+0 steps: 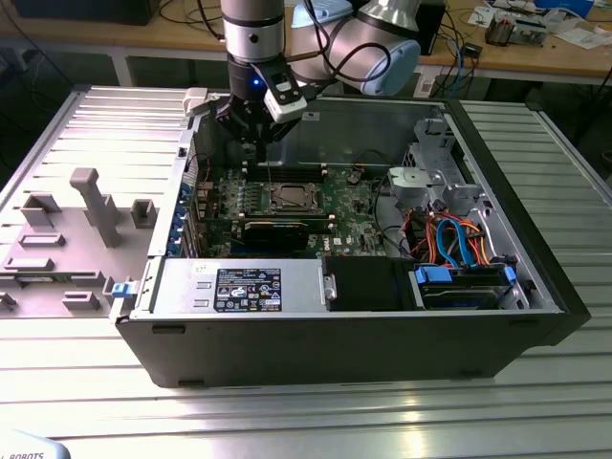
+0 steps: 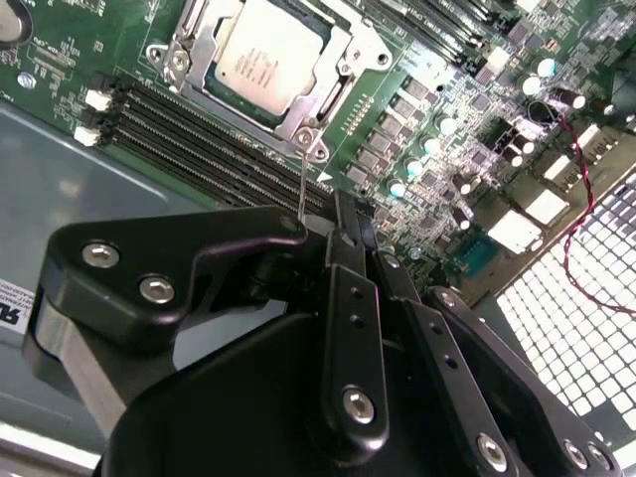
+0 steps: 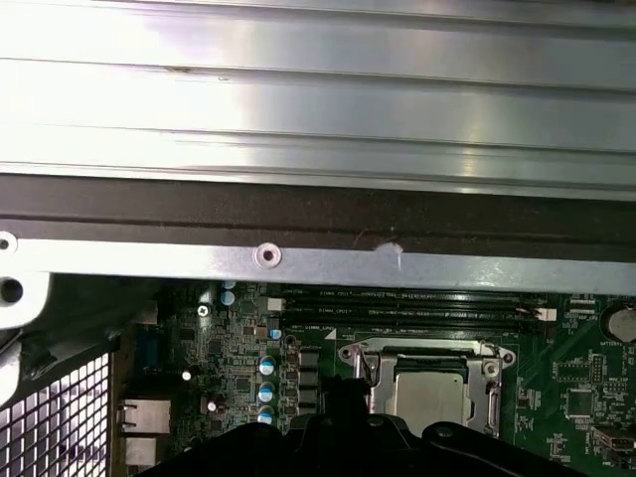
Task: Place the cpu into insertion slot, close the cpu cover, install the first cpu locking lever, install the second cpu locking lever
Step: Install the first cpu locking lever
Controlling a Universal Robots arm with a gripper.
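Second wrist view shows the gripper (image 2: 343,221) with jaws pressed together on a thin upright locking lever (image 2: 301,184). The cpu (image 2: 263,50) lies under the closed cpu cover (image 2: 336,72).

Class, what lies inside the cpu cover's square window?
The cpu, its silvery top showing through the cpu cover. The frame hides its edges, and the chip covers the contacts of the insertion slot.

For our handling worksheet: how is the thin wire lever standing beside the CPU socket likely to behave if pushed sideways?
The lever looks like thin bare wire, so it probably flexes and springs back. Its foot sits by a corner of the cpu cover, so it likely pivots there. Smooth metal may slip against the gripper.
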